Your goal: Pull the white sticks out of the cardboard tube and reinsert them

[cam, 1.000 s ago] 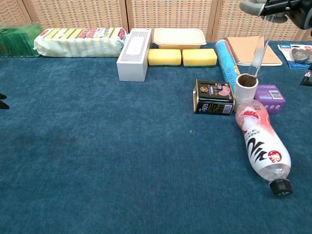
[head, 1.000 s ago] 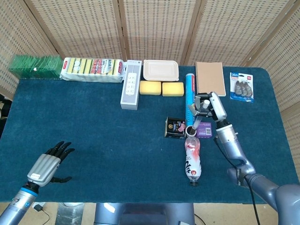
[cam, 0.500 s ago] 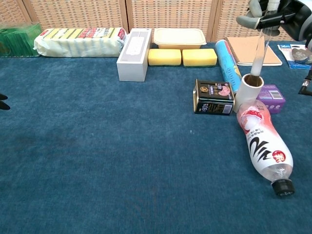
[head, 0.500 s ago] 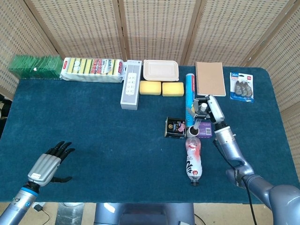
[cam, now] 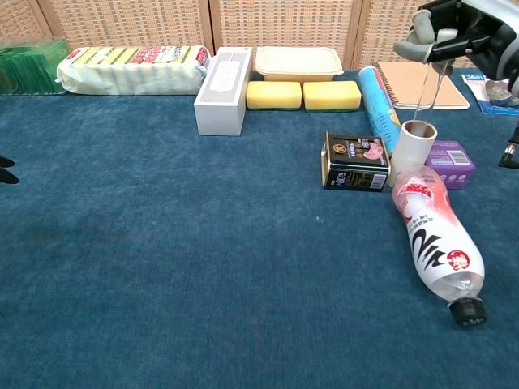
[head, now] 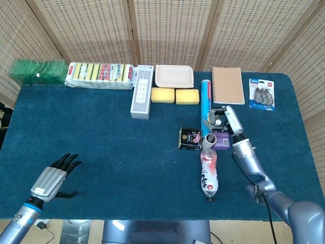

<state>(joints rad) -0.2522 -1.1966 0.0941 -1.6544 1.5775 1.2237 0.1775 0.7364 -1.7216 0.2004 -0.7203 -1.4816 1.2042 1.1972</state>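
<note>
The cardboard tube [cam: 413, 149] stands right of centre, leaning slightly, against the base end of a lying bottle; the head view shows the tube's open mouth [head: 209, 139]. Thin white sticks [cam: 428, 91] run from my right hand [cam: 452, 31] down into the tube's mouth. That hand pinches their upper ends well above the tube, as the head view of my right hand [head: 224, 118] also shows. My left hand [head: 51, 179] rests near the table's front left corner with fingers spread, holding nothing; only its fingertips [cam: 5, 168] show in the chest view.
A plastic bottle [cam: 435, 243] lies in front of the tube, a black tin [cam: 355, 162] to its left, a purple box [cam: 451, 160] to its right. A blue cylinder [cam: 376, 96], notebook [head: 227, 85], sponges [head: 175, 95] and white box [head: 141, 98] line the back.
My right hand has come down, lowering the sticks deeper into the tube. The tube now leans a little. The left hand has not moved.
</note>
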